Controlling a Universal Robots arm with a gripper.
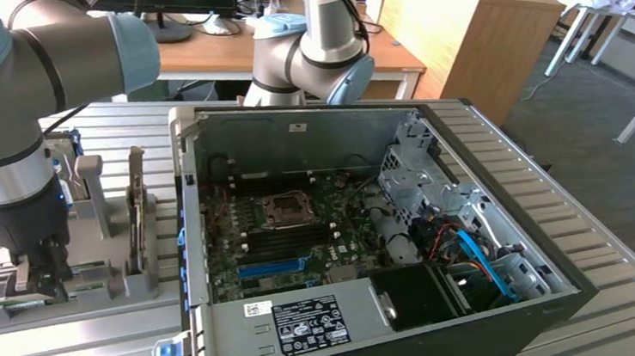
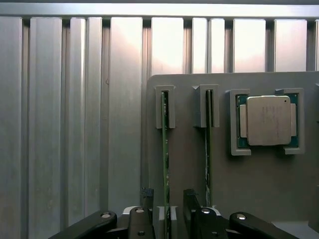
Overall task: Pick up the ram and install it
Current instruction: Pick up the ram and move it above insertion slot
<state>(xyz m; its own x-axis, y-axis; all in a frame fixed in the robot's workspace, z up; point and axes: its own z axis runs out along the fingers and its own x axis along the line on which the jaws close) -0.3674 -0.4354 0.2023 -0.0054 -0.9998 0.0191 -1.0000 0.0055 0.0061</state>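
**Ram** [image 2: 165, 149]: thin green stick standing on edge in a slot of the grey holder [image 2: 249, 194]. It is seen edge-on, so its chips and label cannot be made out, and its near end is hidden at the claw [image 2: 168, 195].
**Claw:** spread, one finger on each side of the ram, not pinching it.
**Second stick** [image 2: 207, 149]: in the neighbouring slot.
**Processor** [image 2: 268, 120]: lid markings unreadable.
**Open computer case** [image 1: 290, 133]: carries a white label [image 1: 311, 325] whose print is too small to read.
**Bench** [image 2: 65, 124]: ribbed metal.

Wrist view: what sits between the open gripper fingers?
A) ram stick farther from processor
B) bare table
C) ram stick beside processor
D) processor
A: the ram farther from the processor runs edge-on between the jaws of the open gripper, not clamped.
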